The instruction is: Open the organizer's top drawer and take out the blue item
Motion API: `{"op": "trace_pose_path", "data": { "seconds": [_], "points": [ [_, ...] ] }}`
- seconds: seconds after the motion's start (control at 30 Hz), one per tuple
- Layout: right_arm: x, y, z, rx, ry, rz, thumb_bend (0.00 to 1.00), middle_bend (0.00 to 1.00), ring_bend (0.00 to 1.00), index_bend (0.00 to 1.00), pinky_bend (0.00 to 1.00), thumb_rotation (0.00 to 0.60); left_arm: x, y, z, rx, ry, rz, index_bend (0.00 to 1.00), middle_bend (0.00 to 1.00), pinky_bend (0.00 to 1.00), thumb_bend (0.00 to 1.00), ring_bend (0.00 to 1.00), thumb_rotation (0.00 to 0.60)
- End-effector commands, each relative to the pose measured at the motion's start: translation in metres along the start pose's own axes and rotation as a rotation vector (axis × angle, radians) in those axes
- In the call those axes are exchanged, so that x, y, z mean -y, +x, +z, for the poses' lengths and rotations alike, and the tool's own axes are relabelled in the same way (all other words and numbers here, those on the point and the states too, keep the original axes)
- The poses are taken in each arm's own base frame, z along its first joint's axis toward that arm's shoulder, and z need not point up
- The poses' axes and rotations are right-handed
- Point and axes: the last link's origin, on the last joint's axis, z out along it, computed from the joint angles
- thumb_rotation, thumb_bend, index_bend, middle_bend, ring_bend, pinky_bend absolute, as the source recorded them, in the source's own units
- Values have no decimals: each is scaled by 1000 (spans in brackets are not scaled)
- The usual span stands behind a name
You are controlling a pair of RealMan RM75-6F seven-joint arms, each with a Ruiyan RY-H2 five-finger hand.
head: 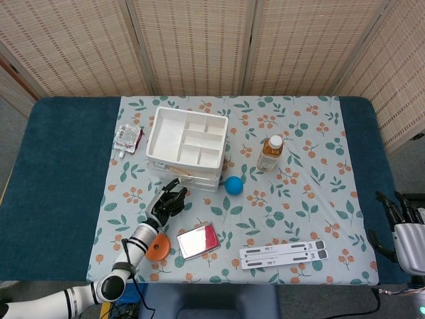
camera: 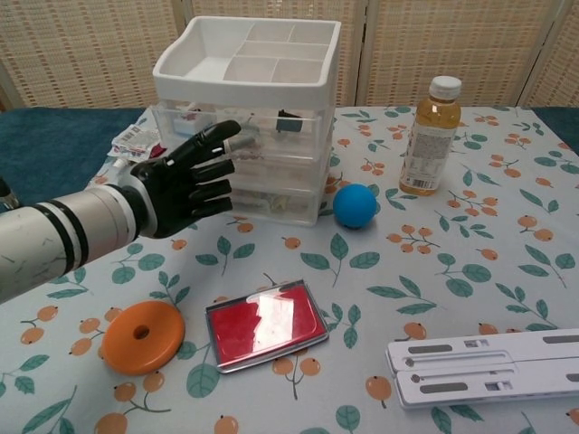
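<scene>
The organizer [head: 186, 143] [camera: 244, 108] has a white divided tray on top and clear drawers below, the top one partly open. Small items show dimly through the top drawer's front [camera: 288, 116]. My left hand [head: 166, 203] [camera: 185, 181] is just in front of the drawers with fingers on the top one's front, pulling it open. A blue ball [head: 233, 185] [camera: 355, 205] lies on the cloth right of the organizer. Only the head view shows my right hand [head: 405, 222], empty and with fingers apart, off the table's right edge.
A tea bottle [head: 270, 153] [camera: 430, 136] stands right of the ball. An orange disc [head: 157, 246] [camera: 142, 336], a red tin [head: 198, 240] [camera: 265, 324] and white strips [head: 283, 253] [camera: 484, 366] lie near the front. A packet [head: 128, 139] lies left of the organizer.
</scene>
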Motion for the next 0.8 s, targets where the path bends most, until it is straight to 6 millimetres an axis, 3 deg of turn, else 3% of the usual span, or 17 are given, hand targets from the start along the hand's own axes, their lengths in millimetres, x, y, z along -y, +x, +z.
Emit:
{"op": "trace_pose_path", "data": {
  "seconds": [0.03,0.17,0.53,0.7,0.8],
  "points": [
    [0,0,0,-2,-1,0,404,190,83,48,99,600,3,0,-7,8,7,9,104,943,1000,273,1000,600],
    [-1,1,-1,-5,-3,0,404,190,83,47,99,600,4,4,-19,28,28,46,1,912,1000,273,1000,600],
    [-2,2,0,-7,3,3,404,190,83,48,99,600,-1,32,-57,33,42,335,3,869,1000,273,1000,600],
    [-2,0,1,-2,4,7,404,190,83,48,99,600,-17,47,-75,28,-3,553,187,863,1000,273,1000,600],
    [-3,0,1,-4,3,9,404,190,83,48,99,600,-30,59,-83,7,-65,724,238,861,1000,273,1000,600]
  ]
}}
